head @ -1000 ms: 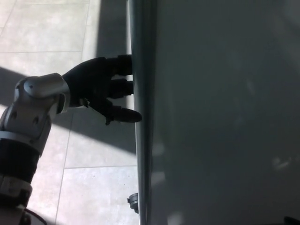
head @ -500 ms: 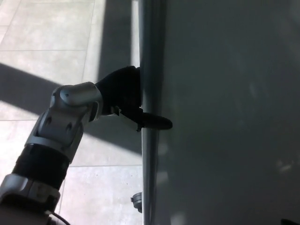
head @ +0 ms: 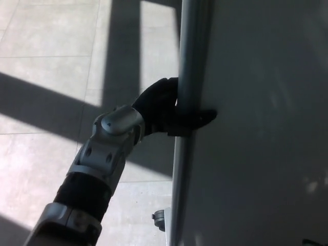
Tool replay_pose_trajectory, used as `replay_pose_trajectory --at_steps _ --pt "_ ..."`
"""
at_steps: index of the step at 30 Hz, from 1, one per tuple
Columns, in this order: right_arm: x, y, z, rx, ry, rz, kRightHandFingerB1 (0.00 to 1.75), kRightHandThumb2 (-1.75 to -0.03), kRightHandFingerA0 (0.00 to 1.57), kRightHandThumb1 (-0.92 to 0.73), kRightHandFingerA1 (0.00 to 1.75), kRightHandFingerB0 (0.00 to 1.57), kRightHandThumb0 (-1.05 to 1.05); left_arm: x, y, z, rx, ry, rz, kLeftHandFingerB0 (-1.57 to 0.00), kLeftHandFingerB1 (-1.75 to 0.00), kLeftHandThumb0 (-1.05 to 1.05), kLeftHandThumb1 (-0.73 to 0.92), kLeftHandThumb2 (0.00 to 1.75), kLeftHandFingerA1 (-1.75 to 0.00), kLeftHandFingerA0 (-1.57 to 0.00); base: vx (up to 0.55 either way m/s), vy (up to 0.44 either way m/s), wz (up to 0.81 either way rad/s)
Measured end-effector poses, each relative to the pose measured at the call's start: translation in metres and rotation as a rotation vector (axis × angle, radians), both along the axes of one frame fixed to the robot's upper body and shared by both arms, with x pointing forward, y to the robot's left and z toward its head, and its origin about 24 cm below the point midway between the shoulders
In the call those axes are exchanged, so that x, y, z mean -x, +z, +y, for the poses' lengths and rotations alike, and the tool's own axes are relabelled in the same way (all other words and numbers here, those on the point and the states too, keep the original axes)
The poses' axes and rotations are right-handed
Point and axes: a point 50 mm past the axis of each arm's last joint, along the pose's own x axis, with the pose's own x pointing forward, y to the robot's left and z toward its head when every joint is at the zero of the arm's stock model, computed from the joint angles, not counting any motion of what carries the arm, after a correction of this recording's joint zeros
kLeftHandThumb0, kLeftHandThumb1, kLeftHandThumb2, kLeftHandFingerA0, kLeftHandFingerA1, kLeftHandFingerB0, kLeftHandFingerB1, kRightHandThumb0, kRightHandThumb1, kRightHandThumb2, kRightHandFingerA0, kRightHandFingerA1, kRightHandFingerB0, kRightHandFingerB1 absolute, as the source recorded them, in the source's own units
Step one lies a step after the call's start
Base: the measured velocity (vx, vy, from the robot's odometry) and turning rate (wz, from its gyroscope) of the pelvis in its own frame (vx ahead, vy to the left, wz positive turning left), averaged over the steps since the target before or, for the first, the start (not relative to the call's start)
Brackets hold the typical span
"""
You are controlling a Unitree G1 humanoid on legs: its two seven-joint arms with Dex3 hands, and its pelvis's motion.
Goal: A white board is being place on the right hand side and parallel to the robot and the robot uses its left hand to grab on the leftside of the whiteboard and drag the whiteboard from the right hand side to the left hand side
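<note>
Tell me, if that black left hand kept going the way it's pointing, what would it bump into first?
Nothing new: the left hand already wraps the whiteboard's metal edge, one of its fingers lying on the white face. It would just press into the board.

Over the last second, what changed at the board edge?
The left hand closed around the whiteboard's left frame edge, thumb now across the front face. The view has shifted too, so board motion is unclear. The floor tiles look unchanged.

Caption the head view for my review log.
Black left robot hand clamped around the large whiteboard's grey metal edge frame.
</note>
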Motion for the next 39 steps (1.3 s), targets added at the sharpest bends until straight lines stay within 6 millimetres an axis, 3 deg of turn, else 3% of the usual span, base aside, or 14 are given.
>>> replay_pose_trajectory --at_steps 1,7,19,20,21,22,23,25,29,30,33,35,38,39 --pt "0.0 0.0 0.0 0.002 0.002 0.0 0.32 -0.66 0.73 -0.87 0.53 0.39 -0.25 0.001 -0.001 -0.001 0.007 0.015 -0.007 -0.8 -1.13 -0.11 0.84 0.74 -1.49 -0.87 0.0 0.0 0.0" --pt "-0.001 0.0 0.001 0.013 0.006 0.0 0.32 -0.66 0.73 -0.87 0.53 0.39 -0.26 0.005 -0.006 -0.006 0.042 0.102 -0.039 -0.69 -1.28 -0.15 0.88 0.67 -1.57 -0.81 0.0 0.0 0.0" --pt "-0.004 0.002 0.001 0.015 0.005 -0.009 0.33 -0.66 0.74 -0.86 0.52 0.41 -0.27 0.007 -0.008 0.005 0.063 0.167 -0.062 -0.76 -1.19 -0.16 0.86 0.66 -1.44 -0.93 0.0 0.0 0.0" --pt "-0.004 0.002 0.001 0.015 0.004 -0.01 0.33 -0.66 0.74 -0.86 0.53 0.42 -0.27 0.007 -0.007 0.006 0.062 0.169 -0.064 -0.72 -1.22 -0.26 0.83 0.69 -1.48 -0.91 0.0 0.0 0.0" --pt "-0.004 0.002 0.0 0.014 0.002 -0.011 0.33 -0.66 0.74 -0.87 0.53 0.41 -0.26 0.006 -0.007 0.007 0.06 0.172 -0.067 -0.79 -1.07 -0.23 0.83 0.66 -1.34 -0.93 0.0 0.0 0.0" --pt "-0.004 0.002 0.0 0.014 0.001 -0.012 0.33 -0.66 0.74 -0.87 0.53 0.41 -0.26 0.006 -0.007 0.009 0.057 0.175 -0.069 -0.79 -1.07 -0.23 0.83 0.66 -1.34 -0.93 0.0 0.0 0.0" --pt "-0.005 0.002 0.0 0.015 0.002 -0.013 0.33 -0.66 0.73 -0.87 0.53 0.41 -0.26 0.006 -0.007 0.013 0.051 0.182 -0.075 -0.8 -1.06 -0.25 0.82 0.66 -1.34 -0.95 0.0 0.0 0.0" --pt "-0.005 0.002 0.0 0.015 0.002 -0.014 0.33 -0.66 0.72 -0.87 0.52 0.41 -0.25 0.004 -0.006 0.019 0.044 0.194 -0.082 -0.73 -1.24 -0.2 0.84 0.65 -1.46 -0.92 0.0 0.0 0.0" --pt "-0.005 0.002 0.0 0.016 0.004 -0.013 0.33 -0.66 0.72 -0.87 0.52 0.41 -0.25 0.002 -0.006 0.034 0.033 0.21 -0.081 -0.71 -1.25 -0.17 0.84 0.65 -1.5 -0.88 0.0 0.0 0.0" --pt "-0.004 0.002 0.0 0.017 0.004 -0.011 0.33 -0.66 0.72 -0.87 0.52 0.4 -0.25 0.001 -0.006 0.039 0.031 0.211 -0.08 -0.67 -1.26 -0.26 0.82 0.69 -1.54 -0.83 0.0 0.0 0.0" --pt "-0.003 0.002 0.0 0.017 0.003 -0.009 0.33 -0.66 0.72 -0.87 0.52 0.41 -0.26 -0.003 -0.004 0.052 0.019 0.21 -0.07 -0.73 -1.31 -0.31 0.79 0.68 -1.54 -0.9 0.0 0.0 0.0" --pt "-0.003 0.002 0.0 0.017 0.002 -0.009 0.33 -0.66 0.72 -0.87 0.53 0.41 -0.25 -0.008 -0.001 0.065 0.008 0.204 -0.058 -0.69 -1.42 -0.33 0.77 0.67 -1.62 -0.87 0.0 0.0 0.0" --pt "-0.003 0.002 0.0 0.017 0.003 -0.009 0.33 -0.66 0.72 -0.87 0.53 0.41 -0.25 -0.013 0.003 0.077 -0.006 0.191 -0.047 -0.69 -1.42 -0.33 0.77 0.67 -1.62 -0.87 0.0 0.0 0.0" --pt "-0.003 0.002 0.0 0.017 0.003 -0.009 0.33 -0.66 0.7 -0.87 0.52 0.4 -0.26 -0.014 0.004 0.081 -0.009 0.187 -0.039 -0.7 -1.52 -0.29 0.74 0.62 -1.7 -0.81 0.0 0.0 0.0"
